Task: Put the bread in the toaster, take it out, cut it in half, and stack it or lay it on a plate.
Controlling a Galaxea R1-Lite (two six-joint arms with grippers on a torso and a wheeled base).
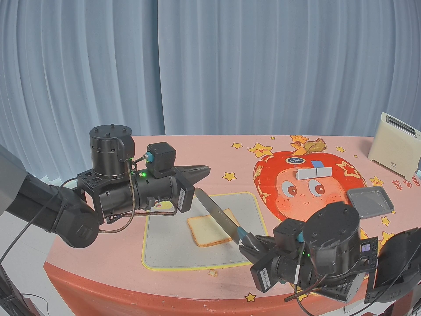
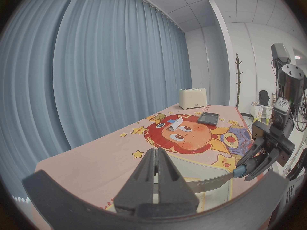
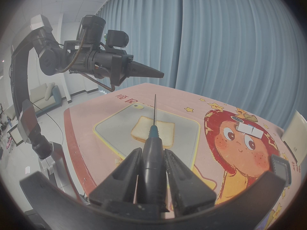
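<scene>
- The knife (image 1: 217,211) is clamped by its handle in the right gripper (image 1: 246,245), with the blade over the bread (image 1: 208,232) on the cutting board (image 1: 166,242).
- The left gripper (image 1: 205,170) is pressed together, empty, far-left of the bread.
- The blade should be centred and lowered squarely.

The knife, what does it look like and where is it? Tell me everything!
The knife has a long, flat grey blade that looks like metal, a small teal collar, and a dark handle. The right gripper is shut on the handle. The blade stands on edge, slanting across the bread slice on the cutting board, with its tip pointing toward the left gripper. Whether the edge touches the bread cannot be told.
</scene>
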